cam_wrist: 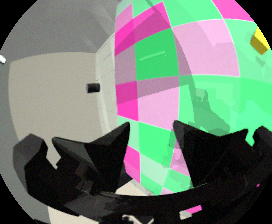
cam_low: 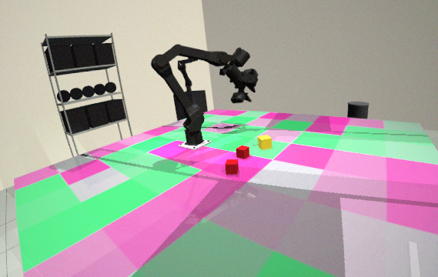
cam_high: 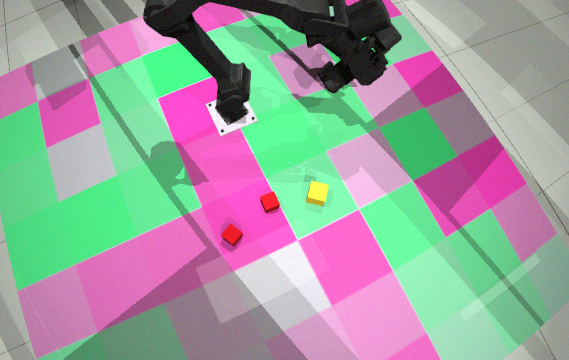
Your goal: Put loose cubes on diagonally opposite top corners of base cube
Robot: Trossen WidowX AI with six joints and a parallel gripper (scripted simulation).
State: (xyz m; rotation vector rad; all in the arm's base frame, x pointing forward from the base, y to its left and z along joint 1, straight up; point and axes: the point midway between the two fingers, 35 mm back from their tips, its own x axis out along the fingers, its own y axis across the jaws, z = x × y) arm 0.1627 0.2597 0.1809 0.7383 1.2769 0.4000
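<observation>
The yellow base cube (cam_high: 317, 193) (cam_low: 265, 142) sits on the chequered table; part of it shows at the upper right edge of the wrist view (cam_wrist: 260, 42). One red cube (cam_high: 270, 202) (cam_low: 242, 151) lies flat on the table near it, apart from it. The other red cube (cam_high: 232, 234) (cam_low: 232, 167) lies flat farther from the yellow cube. Nothing is on top of the yellow cube. My gripper (cam_high: 352, 82) (cam_low: 250, 97) (cam_wrist: 152, 124) is open and empty, high above the table and well away from all three cubes. Neither red cube shows in the wrist view.
The arm's white base plate (cam_high: 223, 126) (cam_low: 188, 146) is fixed to the table (cam_high: 104, 215) (cam_low: 88, 208), behind the cubes in the exterior view. A shelf rack (cam_low: 85, 69) and a dark cylinder (cam_low: 358, 110) stand beyond the table.
</observation>
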